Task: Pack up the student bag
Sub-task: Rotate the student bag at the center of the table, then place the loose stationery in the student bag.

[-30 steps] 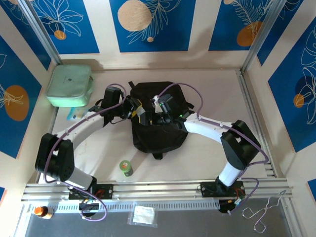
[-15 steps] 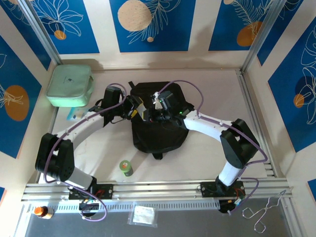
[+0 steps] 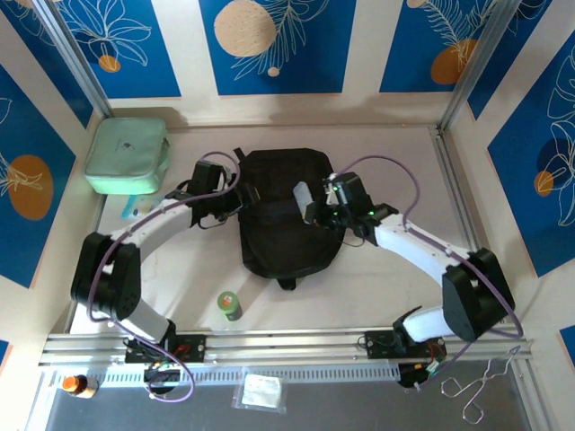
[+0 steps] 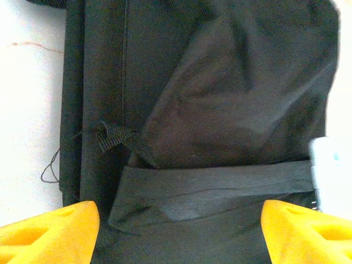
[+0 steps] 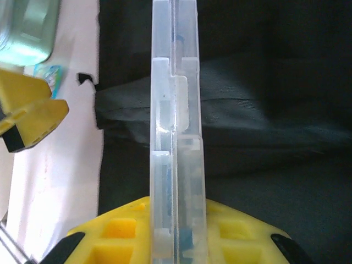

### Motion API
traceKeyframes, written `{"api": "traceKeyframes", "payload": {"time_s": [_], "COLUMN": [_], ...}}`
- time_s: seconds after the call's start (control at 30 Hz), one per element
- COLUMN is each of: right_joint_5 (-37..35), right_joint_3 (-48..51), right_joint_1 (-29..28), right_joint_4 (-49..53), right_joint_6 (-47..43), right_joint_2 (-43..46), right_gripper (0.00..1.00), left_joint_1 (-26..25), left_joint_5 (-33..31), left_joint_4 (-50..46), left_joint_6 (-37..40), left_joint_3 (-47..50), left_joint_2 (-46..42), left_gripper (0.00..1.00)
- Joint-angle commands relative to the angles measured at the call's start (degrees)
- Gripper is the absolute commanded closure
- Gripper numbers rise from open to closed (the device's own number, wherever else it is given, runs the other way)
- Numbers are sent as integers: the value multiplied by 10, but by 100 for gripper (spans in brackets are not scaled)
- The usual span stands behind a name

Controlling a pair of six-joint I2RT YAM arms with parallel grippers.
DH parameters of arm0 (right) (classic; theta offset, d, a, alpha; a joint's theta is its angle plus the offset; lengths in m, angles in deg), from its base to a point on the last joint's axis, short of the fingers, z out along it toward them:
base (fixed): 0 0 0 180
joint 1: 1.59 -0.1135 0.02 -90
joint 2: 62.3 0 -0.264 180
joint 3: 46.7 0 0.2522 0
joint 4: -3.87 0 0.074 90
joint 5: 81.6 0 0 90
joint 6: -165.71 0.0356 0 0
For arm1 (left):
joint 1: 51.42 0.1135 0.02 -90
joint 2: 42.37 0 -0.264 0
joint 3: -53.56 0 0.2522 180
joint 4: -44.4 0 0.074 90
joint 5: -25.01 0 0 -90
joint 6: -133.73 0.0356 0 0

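Observation:
The black student bag (image 3: 283, 224) lies flat mid-table; its fabric and a frayed strap loop (image 4: 113, 136) show in the left wrist view. My left gripper (image 3: 235, 199) sits at the bag's left edge, open, its yellow fingertips (image 4: 49, 234) spread wide over a fold of fabric with nothing between them. My right gripper (image 3: 325, 206) is shut on a clear plastic case (image 3: 304, 199), held on edge above the bag's right half. The case (image 5: 176, 137) stands upright between the yellow fingers (image 5: 110, 231), and its corner (image 4: 330, 170) shows at the right of the left wrist view.
A mint green zip case (image 3: 128, 154) sits at the back left, with a small blue packet (image 3: 130, 206) just in front. A green bottle (image 3: 230, 305) stands in front of the bag. An orange-capped bottle (image 3: 76, 385), a plastic packet (image 3: 262, 392) and metal forceps (image 3: 481, 388) lie along the near rail.
My right arm has swung right and pulled back from the bag's middle, carrying the clear case. The left gripper has shifted slightly left, and the bag now lies flatter.

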Motion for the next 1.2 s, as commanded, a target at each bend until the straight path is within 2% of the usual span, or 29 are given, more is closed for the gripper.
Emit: {"api": "traceKeyframes", "payload": {"time_s": [0.0,0.17,0.3,0.53,0.63,0.77,0.9,1.0,1.17], "right_joint_5": [-28,-42,-10,34,-1,3,86,147,165], "right_joint_3": [26,46,52,-4,-33,-67,-85,-87,-113], "right_joint_1": [31,80,113,154,154,153,152,143,112], "right_joint_4": [51,75,49,44,62,78,93,87,107], "right_joint_6": [9,34,33,13,-5,-29,-12,23,58], "right_joint_2": [39,53,36,-50,-42,-4,5,-4,-34], "right_gripper": [91,92,91,93,94,93,93,93,93], "left_joint_1": [-25,-71,-110,-190,-215,-221,-216,-200,-174], "left_joint_5": [21,2,-8,-18,-22,-57,-106,-113,-106], "left_joint_4": [-18,-17,23,80,88,59,-4,-33,-35], "left_joint_6": [62,65,54,15,-3,10,61,79,108], "left_joint_3": [-18,-15,14,40,32,18,-8,-25,-56], "left_joint_2": [29,56,60,83,90,61,12,-12,-18], "left_gripper": [25,25,25,27,28,28,25,25,27]}}
